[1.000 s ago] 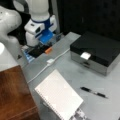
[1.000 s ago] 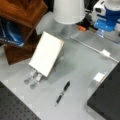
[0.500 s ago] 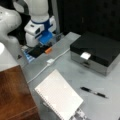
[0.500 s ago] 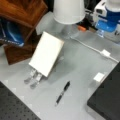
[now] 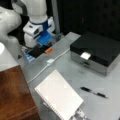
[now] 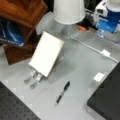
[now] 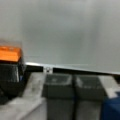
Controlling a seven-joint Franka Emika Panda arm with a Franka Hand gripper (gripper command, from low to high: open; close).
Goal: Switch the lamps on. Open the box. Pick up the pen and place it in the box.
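- Black-lidded box closed, on grey table at a front view's right.
- Pen lies on table, just below box, untouched.
- Gripper fingers pressed together, holding nothing, near orange item.
- Lamp at a front view's top.

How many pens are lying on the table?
1. The pen lies on the grey table, in front of the closed box and beside the tilted white panel.

No legible text, label, brand, number or sign appears on any item. The black-lidded box carries a small white front patch, unreadable.
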